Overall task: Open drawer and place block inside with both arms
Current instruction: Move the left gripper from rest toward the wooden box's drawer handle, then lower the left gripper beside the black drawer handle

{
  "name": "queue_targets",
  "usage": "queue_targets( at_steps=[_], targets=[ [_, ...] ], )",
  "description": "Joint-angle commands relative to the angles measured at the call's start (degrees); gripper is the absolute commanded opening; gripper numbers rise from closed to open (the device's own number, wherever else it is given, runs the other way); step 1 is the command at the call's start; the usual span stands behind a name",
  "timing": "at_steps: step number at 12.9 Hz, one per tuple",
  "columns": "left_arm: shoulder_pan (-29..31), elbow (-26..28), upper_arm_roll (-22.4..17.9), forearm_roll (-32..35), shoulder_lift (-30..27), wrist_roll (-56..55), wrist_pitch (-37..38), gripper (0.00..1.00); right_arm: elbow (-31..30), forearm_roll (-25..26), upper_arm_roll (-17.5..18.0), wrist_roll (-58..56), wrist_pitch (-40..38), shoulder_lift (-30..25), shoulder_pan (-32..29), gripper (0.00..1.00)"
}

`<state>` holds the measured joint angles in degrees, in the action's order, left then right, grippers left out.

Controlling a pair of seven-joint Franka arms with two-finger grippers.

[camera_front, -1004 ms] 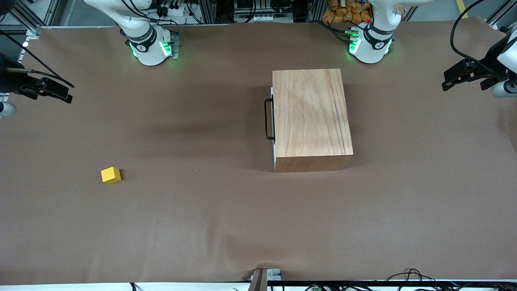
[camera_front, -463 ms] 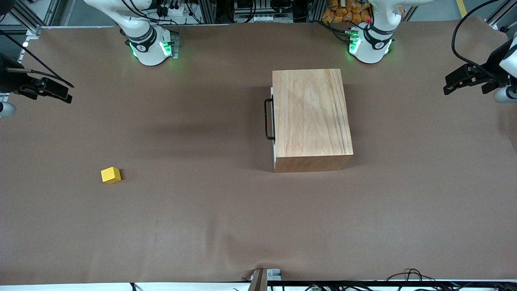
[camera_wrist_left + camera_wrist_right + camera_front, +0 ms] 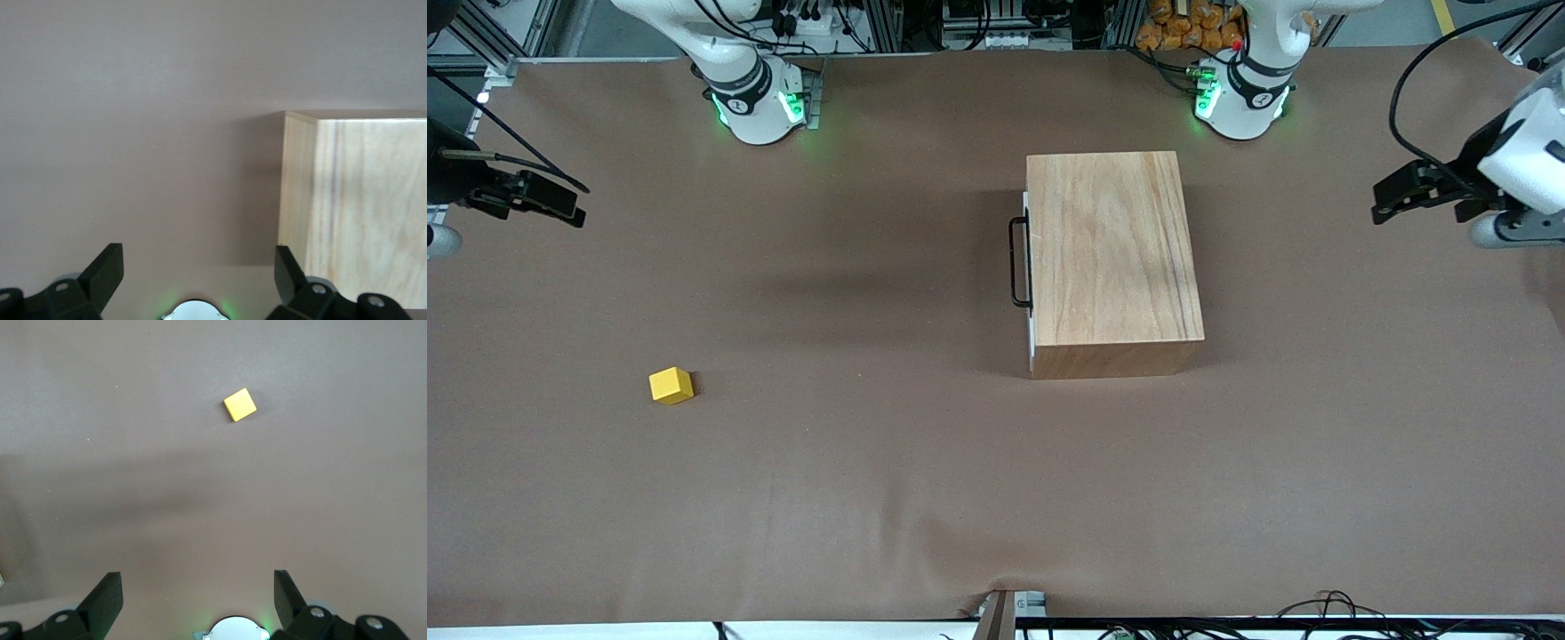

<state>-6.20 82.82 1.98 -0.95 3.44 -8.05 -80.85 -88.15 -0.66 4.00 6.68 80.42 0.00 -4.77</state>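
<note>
The light-wood box (image 3: 1112,258) stands mid-table with its drawer shut; only the white front panel's edge (image 3: 1029,333) and the black wire handle (image 3: 1017,262) show, facing the right arm's end. The yellow block (image 3: 671,386) lies on the table toward the right arm's end, nearer the front camera than the box; the right wrist view also has the block (image 3: 239,405). My left gripper (image 3: 1392,190) hovers open and empty over the left arm's end of the table, and a corner of the box (image 3: 353,200) shows past its fingers. My right gripper (image 3: 560,200) hangs open and empty over the other end.
Brown paper (image 3: 871,498) covers the whole table. The two green-lit arm bases (image 3: 760,107) (image 3: 1240,102) stand along the edge farthest from the front camera. Cables (image 3: 1325,609) lie off the table's near edge.
The left gripper has drifted toward the box, and more of its white wrist now shows. The right arm, block and box have not moved.
</note>
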Motion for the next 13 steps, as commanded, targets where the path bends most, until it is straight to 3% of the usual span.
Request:
queue_targets(
  at_steps=[1, 6, 13],
  targets=[
    [-3.2, -5.2, 0.0, -3.1, 5.9, -4.3, 0.3, 1.00, -1.0, 0.5, -0.5, 0.4, 0.2, -1.5, 0.5, 1.00],
    [-17.8, -12.3, -0.7, -2.4, 16.5, -21.2, -2.2, 1.00, -1.0, 0.5, -0.5, 0.5, 0.1, -1.6, 1.0, 1.00],
    [-37.1, -15.6, -0.8, -2.2, 27.7, -48.9, -22.0, 1.00, 1.1, -1.1, -0.5, -2.5, 2.8, -0.9, 0.8, 1.00]
  ],
)
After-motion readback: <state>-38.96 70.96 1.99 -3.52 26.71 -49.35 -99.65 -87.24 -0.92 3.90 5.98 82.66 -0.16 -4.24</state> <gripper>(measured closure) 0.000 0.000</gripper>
